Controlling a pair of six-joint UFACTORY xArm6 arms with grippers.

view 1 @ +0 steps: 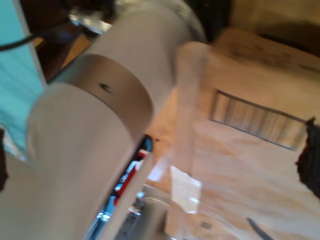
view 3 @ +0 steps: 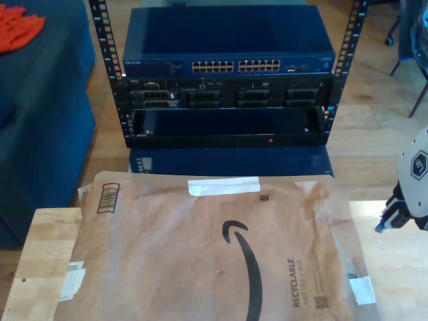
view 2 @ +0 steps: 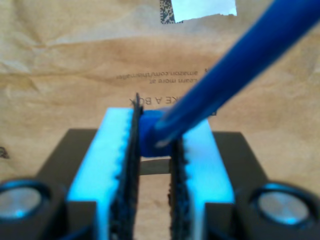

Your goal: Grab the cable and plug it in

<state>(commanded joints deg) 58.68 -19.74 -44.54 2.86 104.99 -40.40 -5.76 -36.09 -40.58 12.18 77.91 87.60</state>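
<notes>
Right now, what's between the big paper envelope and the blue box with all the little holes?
In the exterior view, a bare strip of dark blue surface lies between the brown envelope and the rack carrying the blue switch.

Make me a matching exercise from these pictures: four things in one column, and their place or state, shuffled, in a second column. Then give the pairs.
Things:
1. cable
2. paper mailer
3. network switch
4. orange cloth

Place or state:
A. on top in the rack, with a row of ports across its front
B. lying flat on the wooden table, with a black arrow printed on it
C. pinched between the jaws of my second gripper
D. in the top corner at the exterior view's left, on something dark blue

Pairs: 1-C, 2-B, 3-A, 4-D
</notes>
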